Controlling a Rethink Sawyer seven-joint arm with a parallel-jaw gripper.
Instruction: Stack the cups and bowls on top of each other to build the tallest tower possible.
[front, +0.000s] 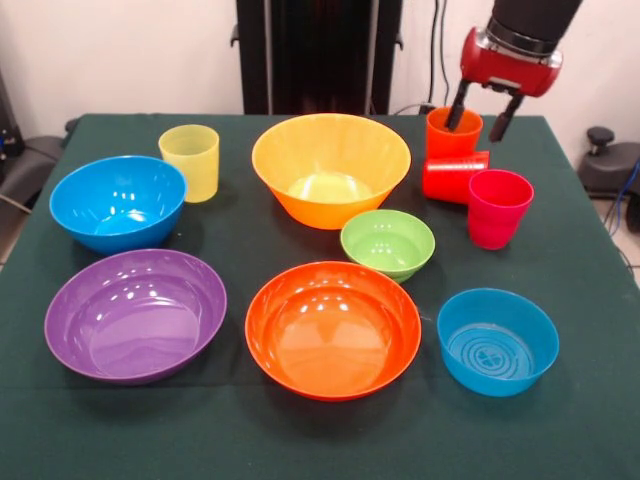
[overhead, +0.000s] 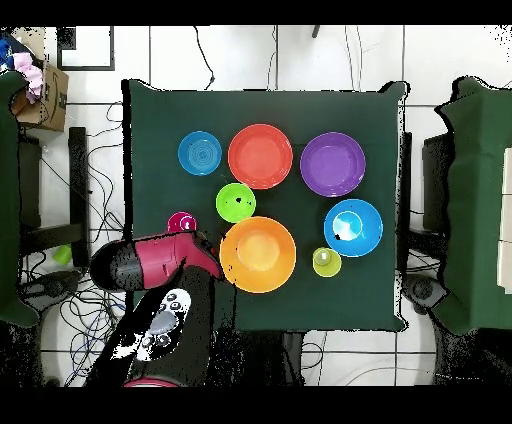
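My gripper (front: 480, 116) hangs open at the back right, over the upright orange cup (front: 447, 137). Both fingers are above the cup's rim, neither in its mouth. A red cup (front: 455, 178) lies on its side just in front, touching the upright magenta-pink cup (front: 498, 208). The yellow cup (front: 190, 160) stands at the back left. All bowls sit apart, mouths up: yellow-orange (front: 330, 165), green (front: 388, 243), orange-red (front: 332, 328), purple (front: 135, 312), and two blue ones (front: 118, 200) (front: 497, 340). In the overhead view the arm (overhead: 150, 262) hides the orange and red cups.
Everything rests on a dark green table (front: 590, 300). A black chair (front: 612, 160) stands off the table's right side. Cables and furniture (overhead: 40, 230) surround the table in the overhead view.
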